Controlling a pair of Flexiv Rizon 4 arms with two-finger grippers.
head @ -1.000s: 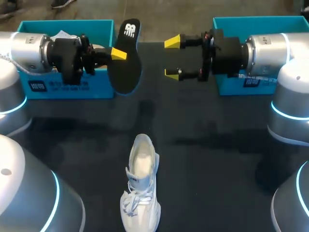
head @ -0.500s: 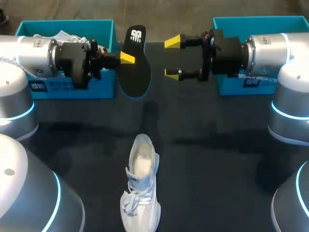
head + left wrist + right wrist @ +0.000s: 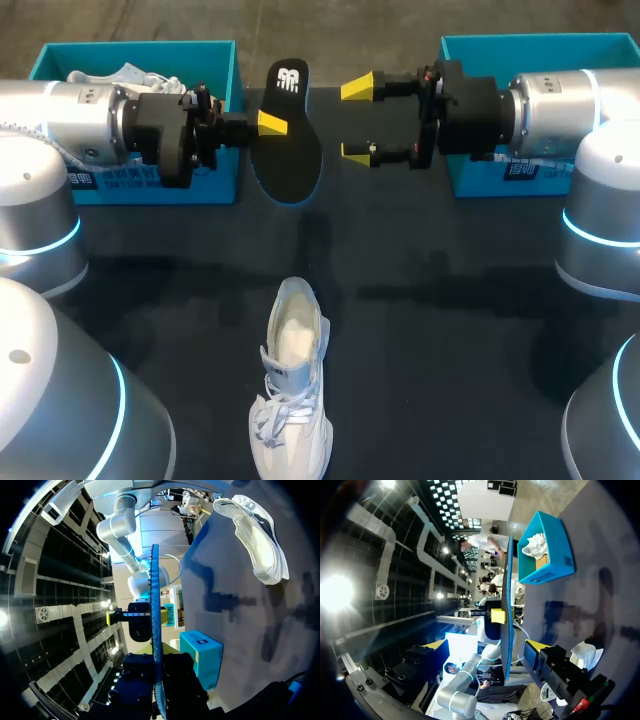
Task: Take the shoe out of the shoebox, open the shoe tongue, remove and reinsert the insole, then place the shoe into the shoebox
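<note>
the black insole [image 3: 287, 135] is held above the table [image 3: 450, 330] by the left end effector [image 3: 268, 124], which is clenched on its edge. it is seen edge-on from both wrists. the right end effector [image 3: 357, 120] is spread wide with nothing gripped, just beside the insole. the white shoe [image 3: 292, 390] is stood on the table, well apart from the left shoebox [image 3: 140, 185] and the right shoebox [image 3: 470, 180].

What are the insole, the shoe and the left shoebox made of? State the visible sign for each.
Insole: probably foam, matte black face, thin blue edge seen edge-on from the wrist. Shoe: seemingly white mesh or textile, soft-looking, with fabric laces. Left shoebox: likely cardboard, with thin, straight, matte teal walls.
</note>
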